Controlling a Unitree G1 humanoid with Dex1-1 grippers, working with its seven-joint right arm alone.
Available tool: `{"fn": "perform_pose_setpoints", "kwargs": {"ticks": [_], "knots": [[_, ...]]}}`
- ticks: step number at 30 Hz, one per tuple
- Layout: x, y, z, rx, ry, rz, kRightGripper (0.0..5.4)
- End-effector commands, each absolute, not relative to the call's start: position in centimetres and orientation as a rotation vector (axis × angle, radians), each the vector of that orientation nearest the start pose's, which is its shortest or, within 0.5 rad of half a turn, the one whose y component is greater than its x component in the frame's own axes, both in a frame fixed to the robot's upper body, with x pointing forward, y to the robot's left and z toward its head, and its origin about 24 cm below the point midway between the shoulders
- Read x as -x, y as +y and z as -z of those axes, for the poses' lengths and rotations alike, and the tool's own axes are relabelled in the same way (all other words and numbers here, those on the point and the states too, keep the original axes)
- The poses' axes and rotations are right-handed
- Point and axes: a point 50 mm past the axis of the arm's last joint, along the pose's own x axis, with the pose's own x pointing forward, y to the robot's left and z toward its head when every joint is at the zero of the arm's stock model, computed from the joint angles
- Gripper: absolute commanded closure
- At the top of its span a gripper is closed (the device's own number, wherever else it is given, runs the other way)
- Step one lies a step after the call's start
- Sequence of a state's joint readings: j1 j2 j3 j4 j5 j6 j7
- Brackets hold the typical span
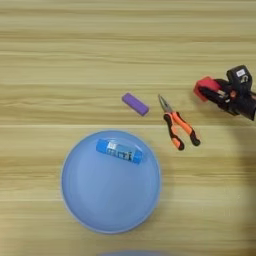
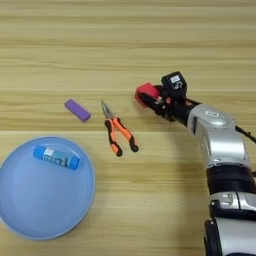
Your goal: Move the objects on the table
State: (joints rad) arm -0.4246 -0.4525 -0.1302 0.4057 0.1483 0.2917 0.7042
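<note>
A blue glue-stick tube with a white label lies inside the large light-blue plate, near its far rim. A small purple block rests on the wooden table just beyond the plate. At the right, my right gripper is shut on the small red cube, which shows between the black fingers at the table surface. The silver forearm comes in from the lower right.
Orange-and-black pliers lie between the purple block and the gripper, jaws pointing away from me. A grey-blue shape peeks in at the bottom edge of the left eye view.
</note>
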Motion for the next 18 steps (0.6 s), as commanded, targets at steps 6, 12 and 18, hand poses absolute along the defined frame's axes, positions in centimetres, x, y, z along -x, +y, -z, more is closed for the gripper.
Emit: {"fn": "perform_pose_setpoints", "kwargs": {"ticks": [6,12,18], "knots": [[-33.0,-24.7,-9.9,0.172,0.183,-0.444,3.16],[-33.0,-24.6,-9.0,0.164,0.204,-0.445,3.16],[-32.9,-24.5,-8.3,0.158,0.225,-0.449,3.16]]}}
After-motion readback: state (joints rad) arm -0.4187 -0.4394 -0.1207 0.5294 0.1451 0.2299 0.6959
